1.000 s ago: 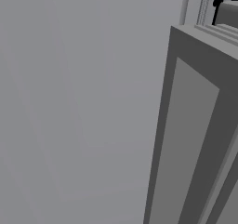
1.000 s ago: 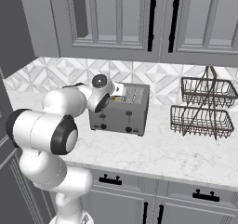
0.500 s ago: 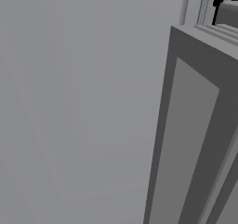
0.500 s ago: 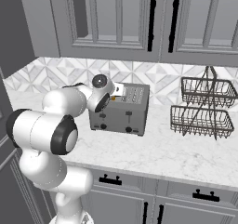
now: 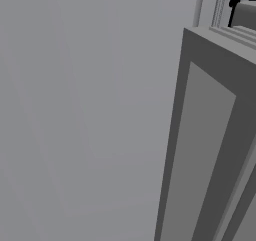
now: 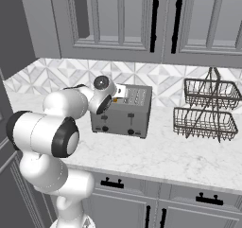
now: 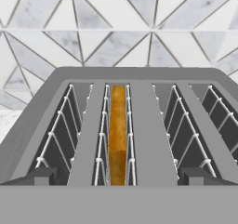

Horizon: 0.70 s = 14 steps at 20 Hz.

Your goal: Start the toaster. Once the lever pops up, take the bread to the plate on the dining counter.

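Nothing has budged since the earlier frames: arm, toaster and rack all sit exactly where they were. Closest in, the hand hangs right over the toaster with its two dark fingertips spread wide, one out at each side of the top, gripping nothing. Between them the bread sits down in the second slot from the left in the hand view, edge up and golden-brown, wire guides tight on both sides, so there's not much slack there. The other slots look bare. From the right base view the toaster stands on the white marble bench, with open bench in front of it and a clear gap to the two-tier wire basket rack at its right. Behind it all runs the triangle-tiled backsplash, with grey wall cabinets overhanging the toaster.
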{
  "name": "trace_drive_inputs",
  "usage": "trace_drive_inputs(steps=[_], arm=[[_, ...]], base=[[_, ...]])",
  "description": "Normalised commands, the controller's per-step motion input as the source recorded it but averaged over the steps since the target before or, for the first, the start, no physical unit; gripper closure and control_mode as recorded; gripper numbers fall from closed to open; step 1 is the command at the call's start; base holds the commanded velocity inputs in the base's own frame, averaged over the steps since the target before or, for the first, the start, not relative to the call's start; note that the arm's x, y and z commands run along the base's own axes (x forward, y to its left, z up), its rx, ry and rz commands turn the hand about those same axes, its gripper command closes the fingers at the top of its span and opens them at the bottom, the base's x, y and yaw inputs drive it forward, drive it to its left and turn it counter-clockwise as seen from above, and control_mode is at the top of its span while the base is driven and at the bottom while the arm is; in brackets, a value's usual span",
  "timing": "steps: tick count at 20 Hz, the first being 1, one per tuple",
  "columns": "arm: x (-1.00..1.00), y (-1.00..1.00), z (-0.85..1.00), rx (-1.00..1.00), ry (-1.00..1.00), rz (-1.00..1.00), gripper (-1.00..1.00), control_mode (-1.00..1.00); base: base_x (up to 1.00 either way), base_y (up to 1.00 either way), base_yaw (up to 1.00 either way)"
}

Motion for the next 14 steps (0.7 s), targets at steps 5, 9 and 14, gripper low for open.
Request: trace_drive_inputs(steps=[5, 9, 14], arm=[[0.0, 0.0, 0.0, 0.0, 0.0, 0.0, -1.0, -1.0], [0.0, 0.0, 0.0, 0.0, 0.0, 0.0, -1.0, -1.0], [0.0, 0.0, 0.0, 0.0, 0.0, 0.0, -1.0, -1.0]], base=[[0.0, 0.0, 0.0], [0.0, 0.0, 0.0], [0.0, 0.0, 0.0]])
